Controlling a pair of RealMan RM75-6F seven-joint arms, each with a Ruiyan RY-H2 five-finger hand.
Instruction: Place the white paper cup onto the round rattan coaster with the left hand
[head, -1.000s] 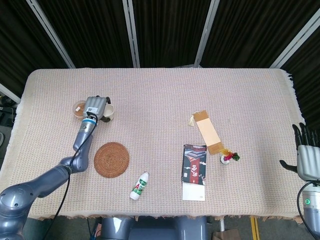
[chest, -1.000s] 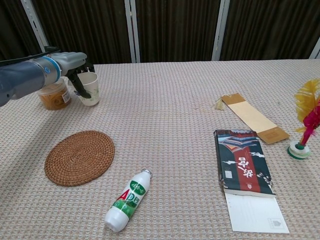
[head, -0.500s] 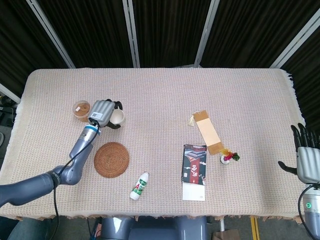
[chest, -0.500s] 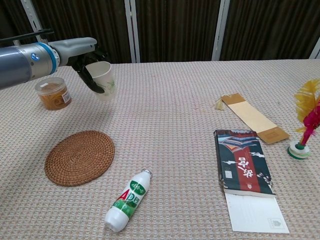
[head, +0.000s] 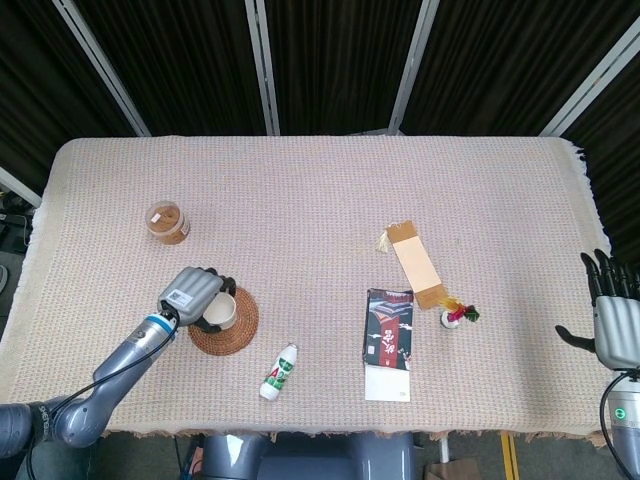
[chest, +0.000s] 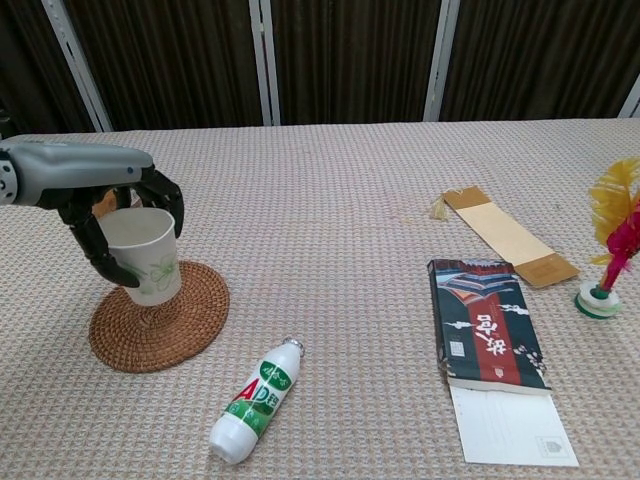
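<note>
My left hand (head: 192, 293) (chest: 105, 215) grips the white paper cup (head: 219, 311) (chest: 146, 257), which has a green print on its side. The cup is upright over the round rattan coaster (head: 230, 327) (chest: 165, 320), above the coaster's middle; I cannot tell whether its base touches the rattan. At the far right edge of the head view my right hand (head: 612, 312) is held off the table with its fingers spread and nothing in it; the chest view does not show it.
A small jar with brown contents (head: 166, 221) stands at the back left. A white and green bottle (head: 280, 371) (chest: 255, 400) lies just right of the coaster. A dark book (head: 388, 331) (chest: 485, 338), a tan bookmark (head: 417, 264) and a feather shuttlecock (head: 457, 315) lie to the right.
My left hand has carried the cup from beside the jar toward the table's front, to over the coaster. The right hand has barely moved.
</note>
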